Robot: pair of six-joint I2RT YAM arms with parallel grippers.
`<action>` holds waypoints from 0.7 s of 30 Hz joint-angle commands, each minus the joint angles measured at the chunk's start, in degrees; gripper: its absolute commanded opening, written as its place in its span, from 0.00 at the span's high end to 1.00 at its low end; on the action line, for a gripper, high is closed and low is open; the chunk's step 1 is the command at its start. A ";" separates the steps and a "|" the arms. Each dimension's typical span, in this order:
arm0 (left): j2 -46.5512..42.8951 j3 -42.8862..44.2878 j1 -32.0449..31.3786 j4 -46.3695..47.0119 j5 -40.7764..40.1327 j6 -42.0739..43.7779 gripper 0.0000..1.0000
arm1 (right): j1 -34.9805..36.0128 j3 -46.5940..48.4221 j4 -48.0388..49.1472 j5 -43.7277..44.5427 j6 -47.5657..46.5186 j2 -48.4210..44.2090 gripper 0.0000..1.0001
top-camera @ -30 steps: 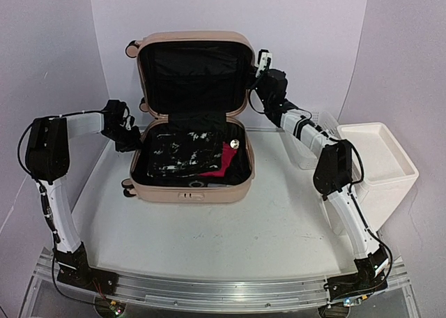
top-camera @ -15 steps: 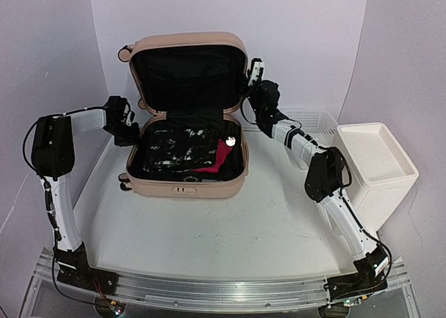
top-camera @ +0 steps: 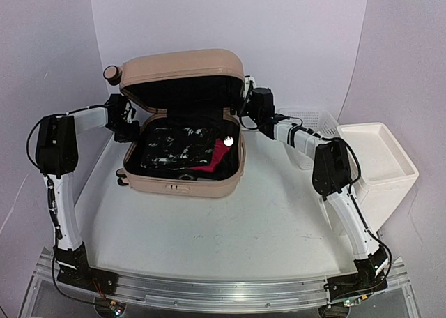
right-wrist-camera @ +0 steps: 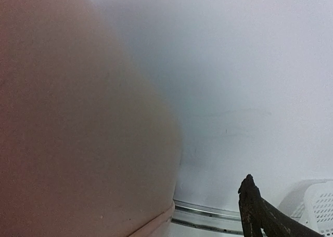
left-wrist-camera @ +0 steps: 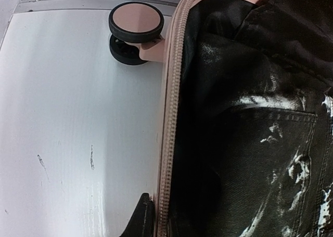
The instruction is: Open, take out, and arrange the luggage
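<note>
- Luggage [top-camera: 182,182] sits half shut over dark jeans [top-camera: 174,147].
- Left pincer [top-camera: 130,130] pinches its left rim.
- Right pincer [top-camera: 246,95] gapes wide by its upper right edge, gripping nothing.

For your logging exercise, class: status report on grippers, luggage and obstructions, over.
Left gripper shut on luggage rim. Right gripper open beside lid. Lid half down, overhanging clothes inside.

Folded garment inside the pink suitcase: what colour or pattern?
The garment is black with irregular white streaks, clearest in the left wrist view.
</note>
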 commanded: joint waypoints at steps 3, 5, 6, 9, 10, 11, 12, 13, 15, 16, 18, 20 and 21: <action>-0.49 2.51 2.23 1.96 -2.11 0.00 0.80 | 0.20 17.32 -1.71 -3.83 10.73 -1.53 0.02; -2.24 1.12 2.21 1.96 -0.60 -0.46 0.54 | 0.38 15.06 0.41 -2.94 13.87 -2.88 0.02; -3.27 0.26 2.22 1.93 -1.04 -0.79 0.46 | 0.57 13.43 2.16 -2.24 14.79 -3.66 0.02; -7.80 -3.50 2.31 2.22 -2.11 -2.20 0.37 | 0.58 14.58 4.43 -0.26 17.48 -2.36 0.02; -9.64 -5.04 2.31 2.18 -1.99 -2.56 0.35 | 0.58 17.46 4.06 -0.08 17.80 -0.75 0.02; -11.60 -6.61 2.31 2.24 -1.67 -2.86 0.33 | 0.62 19.83 4.08 0.07 18.21 0.68 0.02; -14.21 -8.82 2.31 2.60 -1.43 -3.17 0.31 | 0.66 21.21 4.39 0.37 18.47 1.59 0.02; -16.98 -11.20 2.31 3.23 -0.50 -3.40 0.28 | 0.59 21.26 5.17 0.53 18.35 1.74 0.02; -22.34 -14.74 2.31 4.24 2.63 -3.17 0.21 | 0.59 19.60 6.20 0.79 17.50 0.95 0.02; -24.70 -15.71 2.27 4.83 5.63 -3.00 0.18 | 0.61 18.85 6.38 0.74 16.94 0.62 0.02; -28.94 -17.45 1.26 8.47 13.71 -3.26 0.13 | 0.59 18.23 6.38 0.06 15.83 0.36 0.02; -30.50 -16.09 -1.08 12.18 23.08 -3.51 0.12 | 0.58 18.00 6.36 -0.20 15.45 0.34 0.02; -30.31 -14.40 -2.75 13.75 25.31 -3.49 0.12 | 0.58 17.95 6.36 -0.17 15.44 0.35 0.02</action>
